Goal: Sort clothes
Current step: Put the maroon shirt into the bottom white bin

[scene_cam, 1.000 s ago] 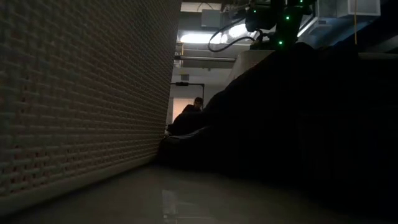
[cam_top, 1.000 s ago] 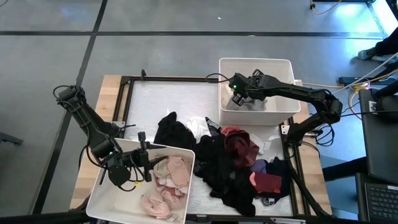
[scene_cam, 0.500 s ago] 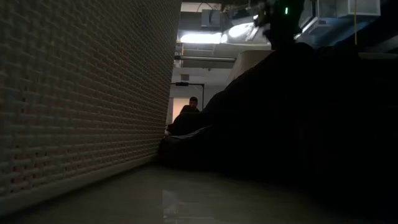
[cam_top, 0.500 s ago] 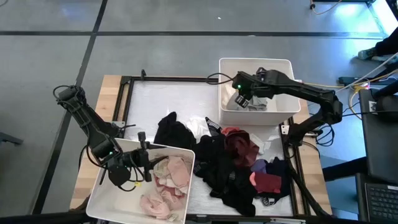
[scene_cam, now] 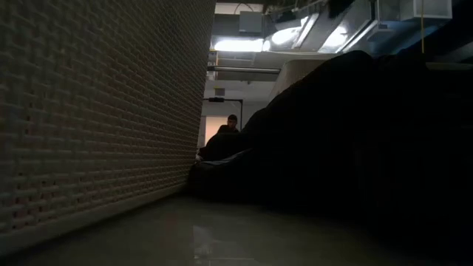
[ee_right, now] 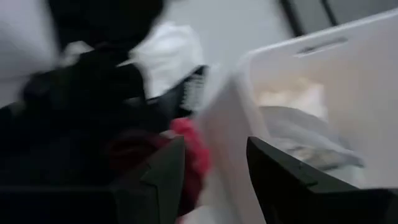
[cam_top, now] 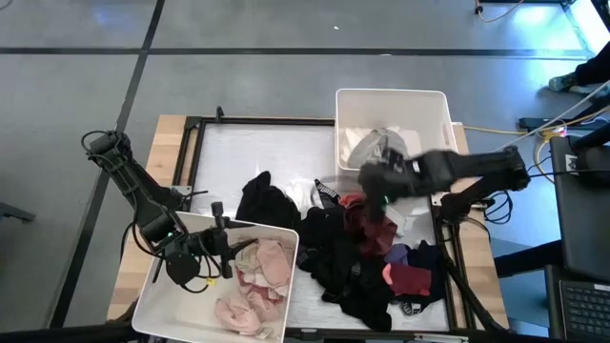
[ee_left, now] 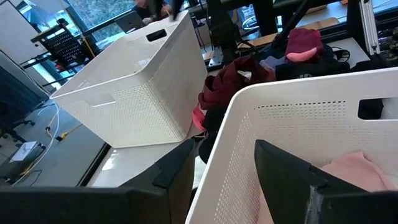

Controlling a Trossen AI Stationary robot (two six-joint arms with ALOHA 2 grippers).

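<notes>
Two white bins flank the clothes (cam_top: pixel 357 252), a dark, maroon and purple heap at about 5 o'clock on the table (cam_top: pixel 257 152). The right gripper (cam_top: pixel 374 181) hovers blurred at the near rim of the far bin (cam_top: pixel 391 98), at 2 o'clock; its fingers stand parted with nothing between them, a grey garment (cam_top: pixel 372 148) lying inside. The left gripper (cam_top: pixel 224 250), open and empty, sits over the near bin (cam_top: pixel 157 305) at 7 o'clock, beside pink garments (cam_top: pixel 257 281).
</notes>
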